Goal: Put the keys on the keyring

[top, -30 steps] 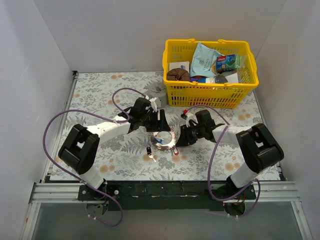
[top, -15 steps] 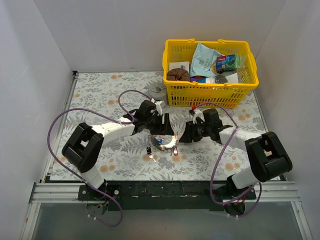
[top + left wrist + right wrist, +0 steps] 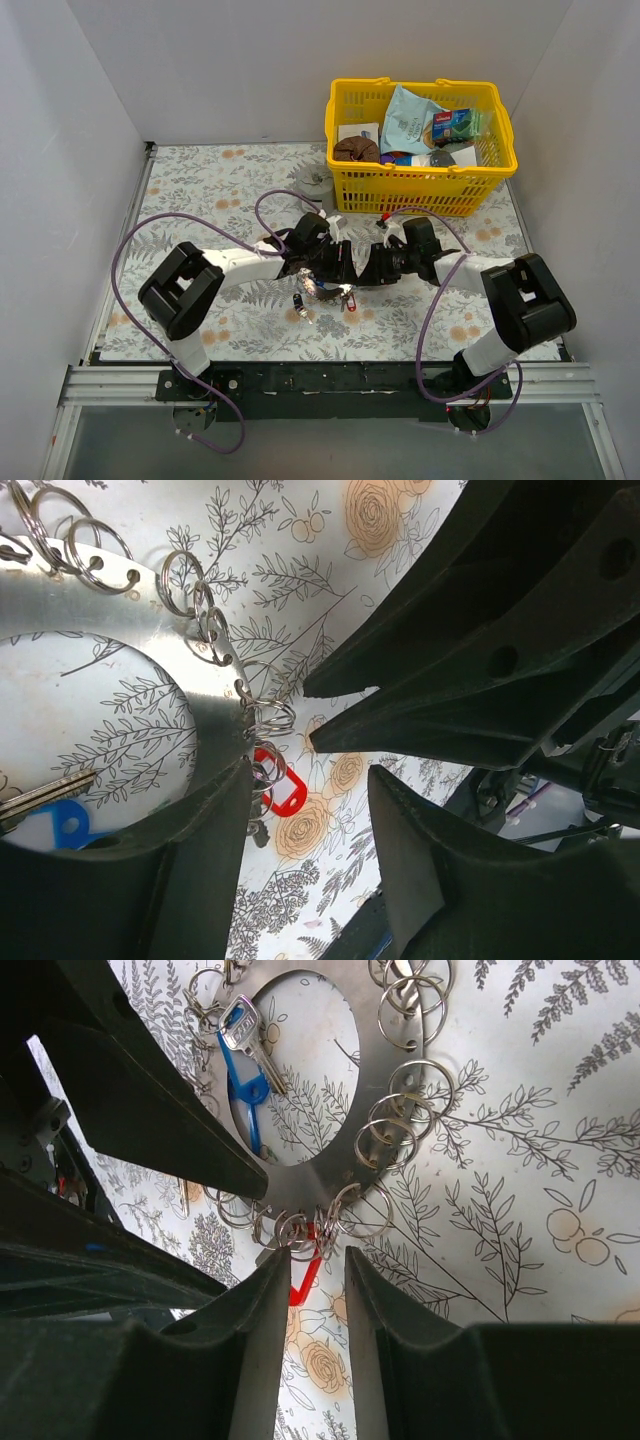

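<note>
The keyring [image 3: 322,287] is a flat silvery metal ring with several small split rings round its edge, lying on the flowered tablecloth under both grippers. It also shows as the keyring [image 3: 120,600] and the keyring [image 3: 310,1182]. A key with a blue tag [image 3: 246,1075] lies in its hole, also seen as the blue tag [image 3: 60,825]. A red tag [image 3: 303,1278] hangs from rings at its edge, also seen as the red tag [image 3: 283,792]. My left gripper [image 3: 310,815] is open beside that edge. My right gripper [image 3: 315,1275] stands narrowly open, tips at the split rings above the red tag.
A yellow basket [image 3: 420,186] full of packets stands at the back right. A grey tin cup [image 3: 313,180] sits left of it. A loose key [image 3: 298,305] lies in front of the keyring. Purple cables loop off both arms.
Both grippers have come together over the keyring, the left moving right and the right hardly moving. They now cover most of it in the top view.
</note>
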You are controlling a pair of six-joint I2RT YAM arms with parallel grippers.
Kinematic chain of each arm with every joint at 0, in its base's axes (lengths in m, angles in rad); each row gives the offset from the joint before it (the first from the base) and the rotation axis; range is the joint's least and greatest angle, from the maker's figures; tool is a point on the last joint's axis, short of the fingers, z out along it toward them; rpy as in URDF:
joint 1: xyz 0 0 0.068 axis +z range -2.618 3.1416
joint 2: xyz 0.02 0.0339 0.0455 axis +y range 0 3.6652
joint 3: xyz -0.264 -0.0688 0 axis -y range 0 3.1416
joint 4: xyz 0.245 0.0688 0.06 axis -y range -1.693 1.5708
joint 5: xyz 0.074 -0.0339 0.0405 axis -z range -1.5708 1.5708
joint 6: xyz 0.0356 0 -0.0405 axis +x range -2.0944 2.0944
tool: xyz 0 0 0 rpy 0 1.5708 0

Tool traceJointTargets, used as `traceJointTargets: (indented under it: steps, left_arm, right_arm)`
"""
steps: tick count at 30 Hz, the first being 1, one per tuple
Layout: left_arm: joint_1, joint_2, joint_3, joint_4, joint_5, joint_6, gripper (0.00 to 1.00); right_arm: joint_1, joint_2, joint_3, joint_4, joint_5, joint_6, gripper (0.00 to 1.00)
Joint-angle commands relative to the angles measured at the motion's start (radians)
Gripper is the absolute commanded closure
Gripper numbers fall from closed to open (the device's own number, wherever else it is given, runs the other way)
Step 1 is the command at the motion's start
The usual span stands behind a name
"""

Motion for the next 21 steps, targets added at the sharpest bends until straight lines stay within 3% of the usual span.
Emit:
traceJointTargets:
  steps: [1,21]
  left_arm:
    - [-0.018,-0.001,-0.021,0.043,-0.01,-0.02,0.53]
    - [-0.067,0.042,-0.041,0.092,-0.049,-0.032,0.69]
  right_arm:
    - [0.001,0.027,0.036,0.056,-0.036,0.025,0.65]
    - [0.001,0.095,0.079,0.087,-0.034,0.081,0.78]
